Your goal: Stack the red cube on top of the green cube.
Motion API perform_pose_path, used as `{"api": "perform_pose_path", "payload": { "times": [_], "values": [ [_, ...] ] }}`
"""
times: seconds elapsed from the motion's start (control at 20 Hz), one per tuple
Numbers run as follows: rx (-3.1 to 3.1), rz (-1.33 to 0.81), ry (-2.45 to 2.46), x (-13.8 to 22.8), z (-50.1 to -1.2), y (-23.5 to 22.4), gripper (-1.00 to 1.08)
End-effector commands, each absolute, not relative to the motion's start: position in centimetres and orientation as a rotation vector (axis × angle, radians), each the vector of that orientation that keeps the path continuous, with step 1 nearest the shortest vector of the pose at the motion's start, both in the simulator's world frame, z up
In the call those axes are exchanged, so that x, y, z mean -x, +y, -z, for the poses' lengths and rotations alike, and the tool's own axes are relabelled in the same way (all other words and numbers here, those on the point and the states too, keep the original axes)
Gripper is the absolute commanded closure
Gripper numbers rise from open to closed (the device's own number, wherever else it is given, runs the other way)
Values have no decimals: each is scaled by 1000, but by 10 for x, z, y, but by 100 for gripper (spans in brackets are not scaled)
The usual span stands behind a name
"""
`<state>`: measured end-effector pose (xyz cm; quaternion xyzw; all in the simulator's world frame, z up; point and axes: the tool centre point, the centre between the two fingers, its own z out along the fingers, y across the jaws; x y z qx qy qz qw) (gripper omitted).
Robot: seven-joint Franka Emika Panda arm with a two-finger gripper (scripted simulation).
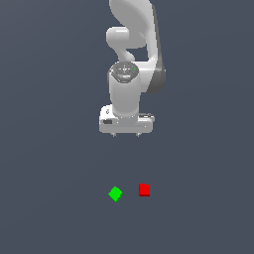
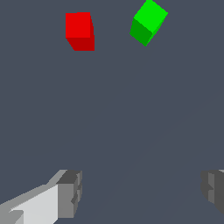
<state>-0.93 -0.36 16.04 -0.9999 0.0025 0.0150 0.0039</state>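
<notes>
Red cube (image 1: 144,190) beside green cube (image 1: 115,194); pincer (image 1: 126,134) spread.

White arm bent downward, pincer (image 1: 126,134) spread wide, fingers (image 2: 70,192) apart, empty.

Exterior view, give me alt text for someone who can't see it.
A white robot arm holds its open gripper above a plain grey floor, with a green cube and a red cube lying apart beyond it, red toward the exterior view's right.
</notes>
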Motion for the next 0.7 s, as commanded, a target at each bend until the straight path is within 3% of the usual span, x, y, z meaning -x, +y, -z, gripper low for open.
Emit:
{"api": "perform_pose_path", "payload": {
  "times": [0.0,0.65],
  "values": [
    [3134,-47,8,9,-160,-4,-92],
    [3134,-40,8,-19,-145,9,-92]
  ]
}}
